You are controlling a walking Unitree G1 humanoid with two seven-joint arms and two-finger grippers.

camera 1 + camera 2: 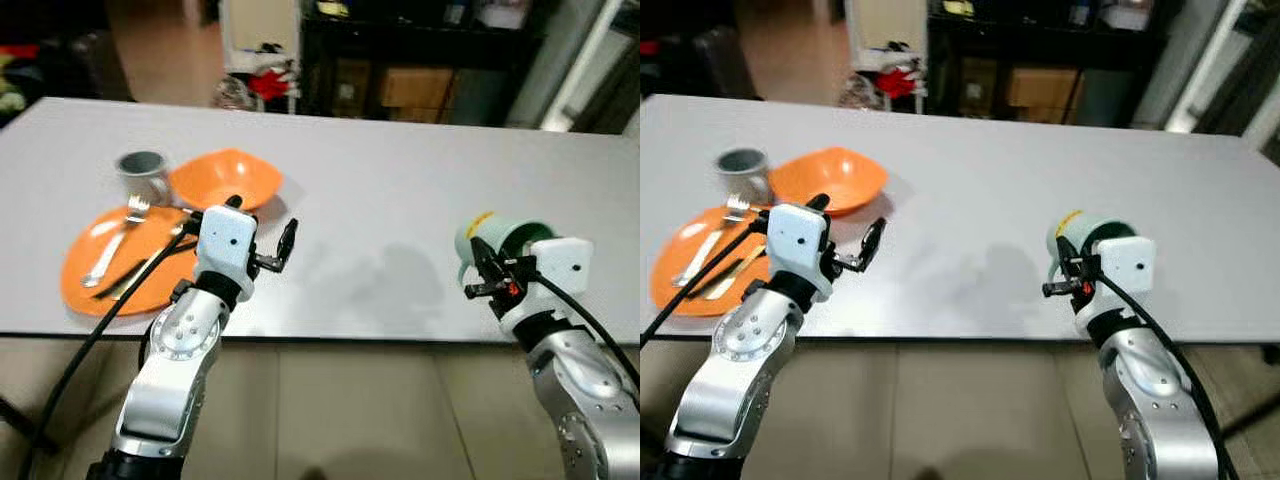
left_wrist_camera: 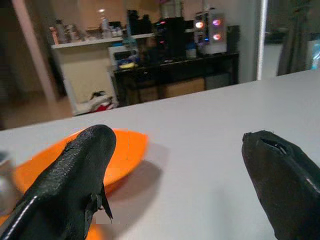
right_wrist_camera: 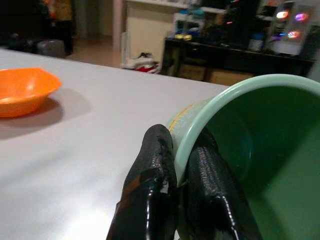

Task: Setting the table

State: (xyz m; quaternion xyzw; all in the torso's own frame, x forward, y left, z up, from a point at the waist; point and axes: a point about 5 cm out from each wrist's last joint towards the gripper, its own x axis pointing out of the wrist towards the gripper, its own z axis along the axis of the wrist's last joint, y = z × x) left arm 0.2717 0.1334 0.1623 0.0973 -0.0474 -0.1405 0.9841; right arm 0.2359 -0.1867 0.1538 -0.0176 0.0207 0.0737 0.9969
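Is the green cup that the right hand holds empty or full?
Empty, as far as visible: the right wrist view looks into the green cup and shows only bare green wall and bottom. Its bottom is partly out of sight.

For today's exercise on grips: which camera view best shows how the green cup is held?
The right wrist view: the right gripper pinches the green cup by its rim, one finger inside and one outside. Both eye views show the cup small and tilted above the table.

A home dining area: a white worktop (image 1: 400,170) set with dishes, dark shelving (image 1: 420,50) behind (cluttered), shoes (image 1: 268,80) on the floor.
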